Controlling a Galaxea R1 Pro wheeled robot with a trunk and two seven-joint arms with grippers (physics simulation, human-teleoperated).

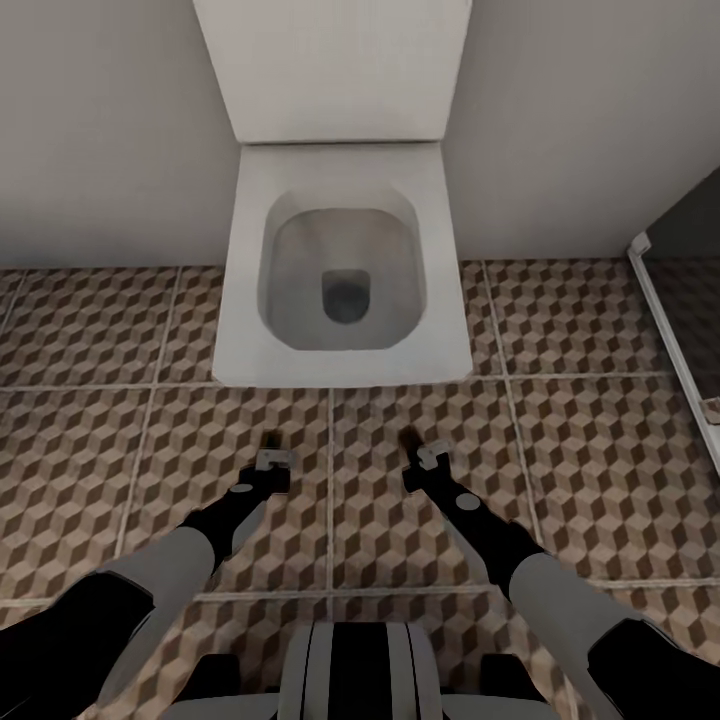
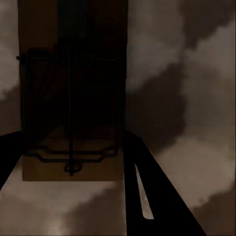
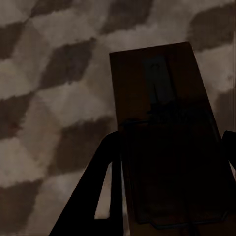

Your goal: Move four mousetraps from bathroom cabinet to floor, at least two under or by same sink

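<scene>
Over the cube-patterned bathroom floor (image 1: 590,430), just in front of a white toilet, both my arms reach forward. My left gripper (image 1: 272,455) is shut on a mousetrap (image 1: 270,439); in the left wrist view this dark-brown wooden rectangle (image 2: 73,98) with its thin wire frame sits between the dark fingers (image 2: 152,196). My right gripper (image 1: 426,455) is shut on a second mousetrap (image 1: 408,438), which the right wrist view shows large and dark (image 3: 162,137) above the tiles. The cabinet and the sink are out of view.
The white toilet (image 1: 340,180) with its lid up stands against the pale wall straight ahead. At the right edge a white-framed dark glass panel (image 1: 680,330) runs along the floor. Tiled floor spreads to the left and right of the toilet.
</scene>
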